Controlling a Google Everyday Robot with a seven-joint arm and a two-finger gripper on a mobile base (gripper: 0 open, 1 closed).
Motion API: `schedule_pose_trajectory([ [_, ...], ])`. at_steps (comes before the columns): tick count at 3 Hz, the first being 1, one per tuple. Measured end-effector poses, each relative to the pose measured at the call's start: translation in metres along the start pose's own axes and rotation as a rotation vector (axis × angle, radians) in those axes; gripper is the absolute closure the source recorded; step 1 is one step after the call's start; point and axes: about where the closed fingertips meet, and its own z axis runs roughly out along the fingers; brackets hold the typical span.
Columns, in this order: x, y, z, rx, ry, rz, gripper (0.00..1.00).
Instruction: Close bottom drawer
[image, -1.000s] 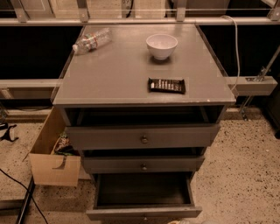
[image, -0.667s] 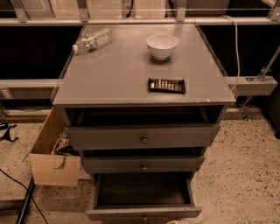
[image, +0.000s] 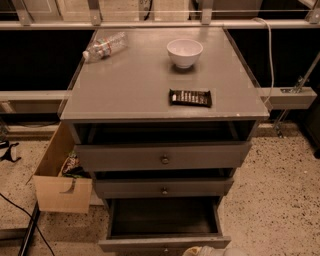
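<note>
Open tan cardboard box (image: 60, 192) sits left of the cabinet. Dark-grey wooden bottom drawer (image: 164, 222) w/ shallow box is pulled well out at frame btm. Pale gripper (image: 207, 250) is at its front edge, right of centre; clenched or released, can't tell. Push front squarely near middle to avoid skew. Vs earlier: nothing moved.

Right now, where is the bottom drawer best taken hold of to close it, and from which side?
Its flat front panel, met squarely from the front: the bottom drawer stands pulled far out, so a straight push likely suffices. Its knob is out of frame. The gripper sits at the picture's lower edge, before that front.
</note>
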Motion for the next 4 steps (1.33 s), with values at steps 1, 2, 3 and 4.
schedule_pose_trajectory([
  [1,-0.004,-0.008,0.009,0.015,-0.026,-0.022,1.0],
  [2,-0.009,-0.016,0.019,0.028,-0.052,-0.038,1.0],
  [3,-0.01,-0.025,0.034,0.041,-0.082,-0.048,1.0],
  [4,-0.008,-0.03,0.042,0.049,-0.092,-0.045,1.0],
])
